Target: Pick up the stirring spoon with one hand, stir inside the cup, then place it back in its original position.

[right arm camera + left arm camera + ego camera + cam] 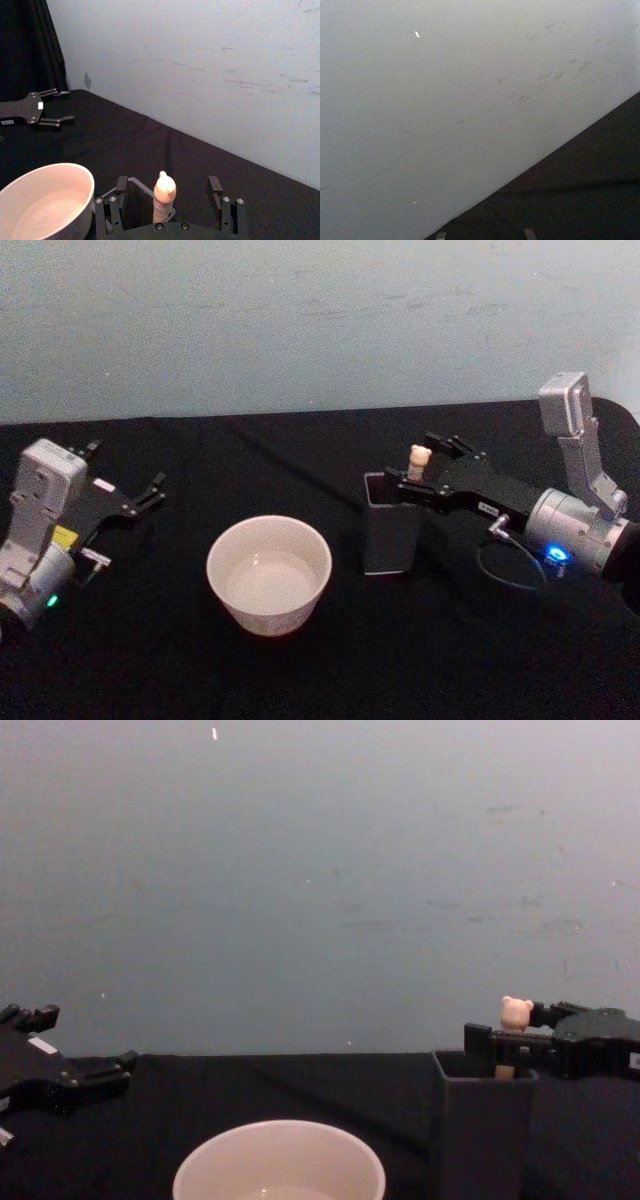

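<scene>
My right arm (596, 485) comes in from the right side, its silver right wrist (570, 528) held low with a blue light on, a grey link rising behind it. The right gripper (425, 468) points left toward the middle, roughly level, and its black fingers (215, 186) stand wide apart. My left arm (35, 505) sits parked at the left edge, the left wrist (38, 585) near me with a green light lit. The left gripper (127, 464) points right and away, held low, fingers spread open, well apart from the right gripper.
</scene>
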Controlling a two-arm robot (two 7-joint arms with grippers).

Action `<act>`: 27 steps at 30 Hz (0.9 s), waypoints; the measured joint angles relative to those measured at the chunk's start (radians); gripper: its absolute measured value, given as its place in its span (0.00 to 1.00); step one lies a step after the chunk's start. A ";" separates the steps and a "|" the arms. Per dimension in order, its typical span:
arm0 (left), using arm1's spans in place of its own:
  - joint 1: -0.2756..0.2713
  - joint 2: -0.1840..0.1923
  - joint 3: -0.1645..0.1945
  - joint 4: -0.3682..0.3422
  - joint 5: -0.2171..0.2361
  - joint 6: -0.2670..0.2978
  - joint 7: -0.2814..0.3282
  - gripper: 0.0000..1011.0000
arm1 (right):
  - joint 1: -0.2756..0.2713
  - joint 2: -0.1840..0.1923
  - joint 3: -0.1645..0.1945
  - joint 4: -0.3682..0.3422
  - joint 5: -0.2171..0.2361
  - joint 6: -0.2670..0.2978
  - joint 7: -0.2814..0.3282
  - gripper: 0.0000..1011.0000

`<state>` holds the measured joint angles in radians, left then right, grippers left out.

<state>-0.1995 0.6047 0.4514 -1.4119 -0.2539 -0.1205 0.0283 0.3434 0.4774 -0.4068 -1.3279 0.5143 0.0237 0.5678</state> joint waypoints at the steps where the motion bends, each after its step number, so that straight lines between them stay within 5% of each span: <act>1: 0.000 0.000 0.000 0.000 0.000 0.000 0.000 0.99 | 0.000 0.000 0.000 0.000 0.000 0.000 0.000 0.99; 21: 0.000 0.000 0.000 0.000 0.000 0.000 0.000 0.99 | 0.000 0.000 0.001 -0.001 0.000 -0.001 -0.001 0.99; 27: 0.000 0.000 0.000 0.000 0.000 0.000 0.000 0.99 | 0.000 0.000 0.001 -0.001 0.000 -0.001 -0.001 0.89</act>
<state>-0.1996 0.6047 0.4514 -1.4120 -0.2539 -0.1205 0.0283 0.3434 0.4774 -0.4060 -1.3288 0.5142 0.0224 0.5671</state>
